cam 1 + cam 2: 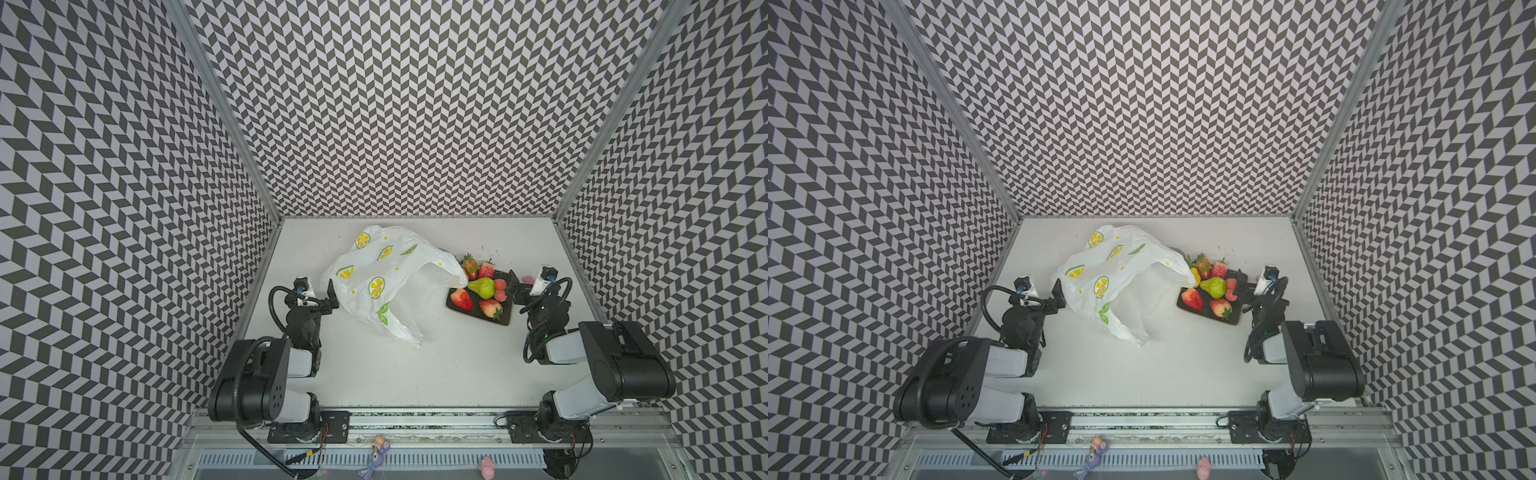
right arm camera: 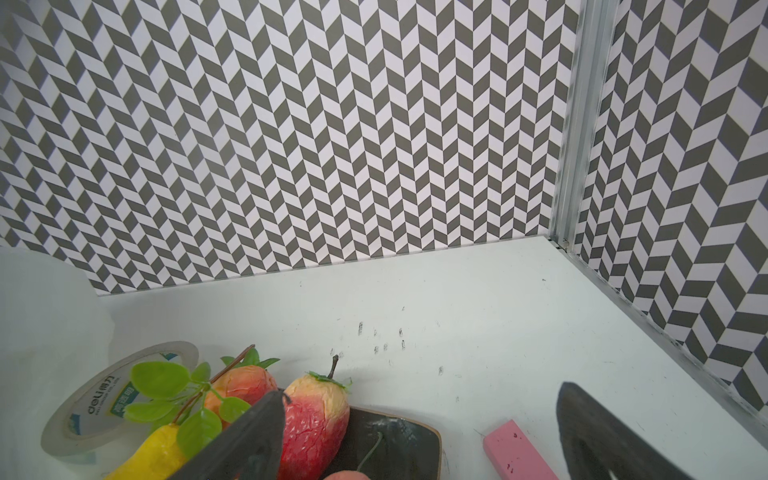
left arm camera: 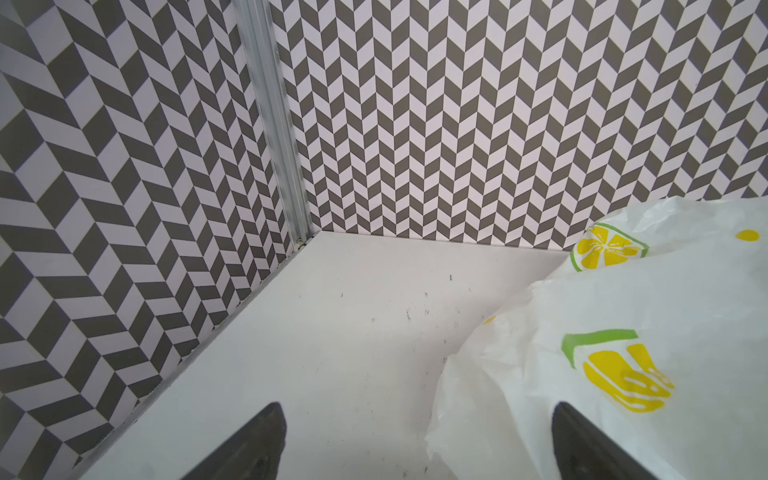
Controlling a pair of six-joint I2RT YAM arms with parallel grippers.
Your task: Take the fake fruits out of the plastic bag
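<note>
Where the two arms reach onto the white table (image 1: 436,374), the left gripper (image 1: 332,297) stands with jaws apart at the near-left edge of the plastic bag (image 1: 374,282), clamping nothing. The right gripper (image 1: 514,286) stands equally wide just beside the dark tray (image 1: 473,319), also empty. The bag (thin, crinkled and white, printed with lemon slices and green leaves) lies slumped at mid-table, with one handle reaching the tray rim. The fake fruits (image 1: 482,289) in sight lie outside it, on or at the tray: four red strawberries, a yellow-green pear, a yellow fruit and two small orange-red round ones. Both top views show this layout whole. The left wrist view shows only bag (image 3: 623,311) and bare table. Only the right wrist view reveals a tape roll (image 2: 83,407) beyond the fruits, and it shows plainly the pink block (image 2: 515,453) just beside the tray.
</note>
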